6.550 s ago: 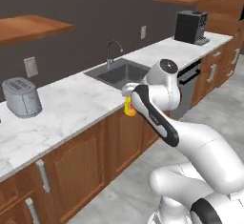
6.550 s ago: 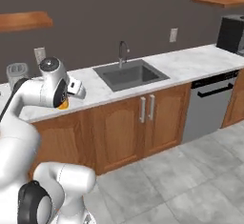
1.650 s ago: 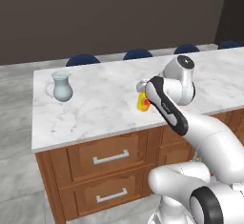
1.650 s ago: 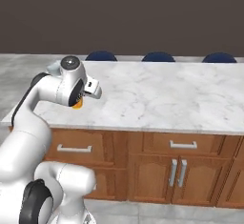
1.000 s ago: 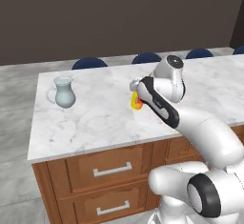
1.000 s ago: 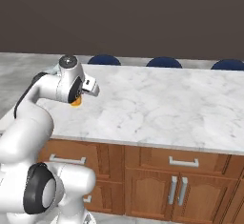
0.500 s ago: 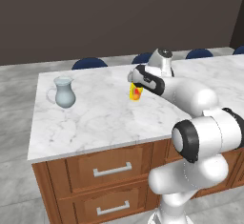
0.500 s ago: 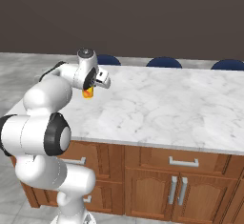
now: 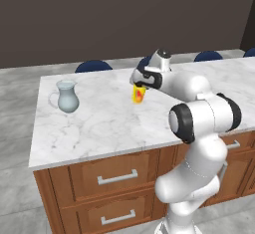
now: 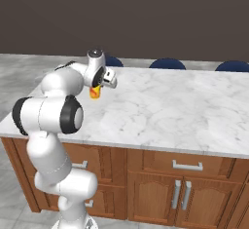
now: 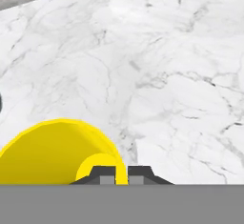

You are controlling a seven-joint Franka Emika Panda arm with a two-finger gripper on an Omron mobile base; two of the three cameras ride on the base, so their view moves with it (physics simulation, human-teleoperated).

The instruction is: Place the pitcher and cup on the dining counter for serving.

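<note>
Pitcher [image 9: 66, 97] stands upright near the dining counter's [image 9: 99, 128] left edge, well apart from the cup. Cup [image 9: 139, 94], yellow and roughly upright, hangs in the gripper [image 9: 141, 85], whose fingers pinch its rim well above the marble mid-counter; setting down calls for a straight descent.

Base views flank the dining counter [image 9: 99, 128], hand view close overhead

Arm stretched forward, tool [image 9: 140, 85] clamped, pointing down
</note>
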